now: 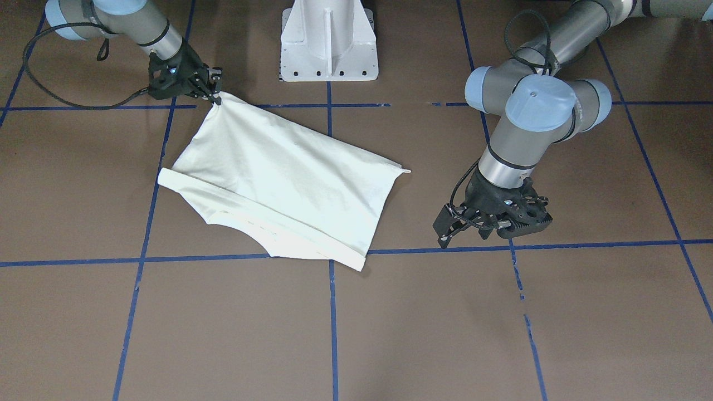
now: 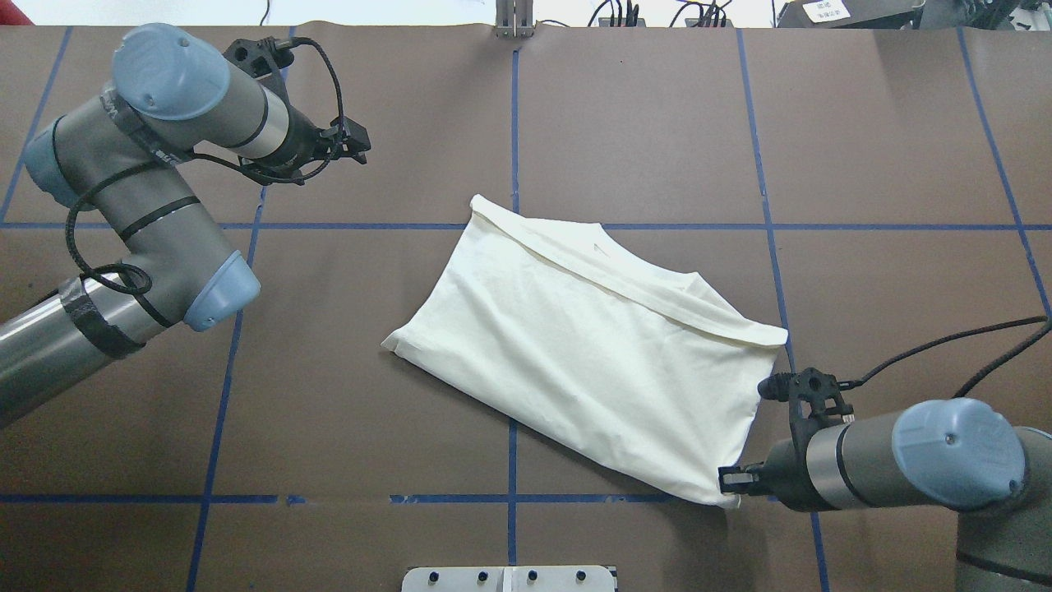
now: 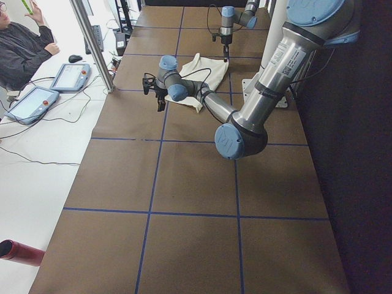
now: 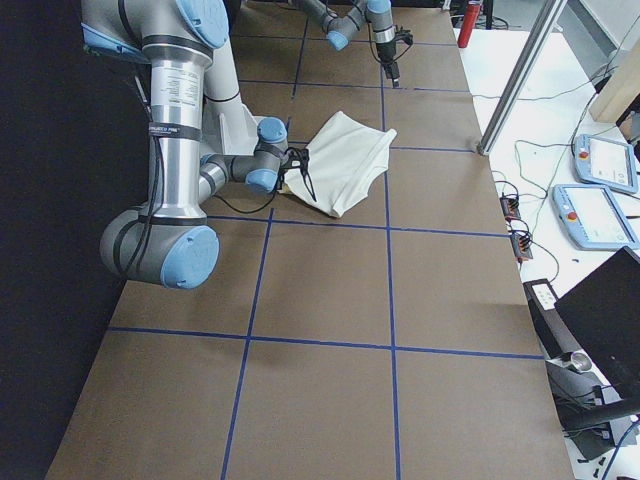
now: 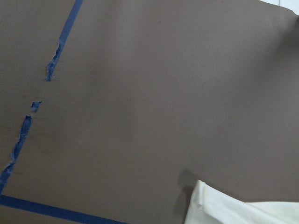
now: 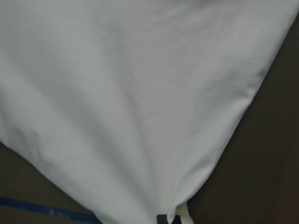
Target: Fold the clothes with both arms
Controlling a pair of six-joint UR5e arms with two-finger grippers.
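The left hand (image 1: pixel 493 231) hangs over bare tabletop (image 2: pixel 329 411), well apart from the cloth, its jaws spread and empty. The shirt (image 2: pixel 592 353) lies mid-tabletop, folded, plain cream side up. In the overhead view its long axis slants from far left to near right, with a banded edge along its far side. I judge it light, soft and limp: it should sag and its layers slide, so corners and hems are the places to grip. The right hand (image 2: pixel 734 485) is pinched tight on its near right corner.
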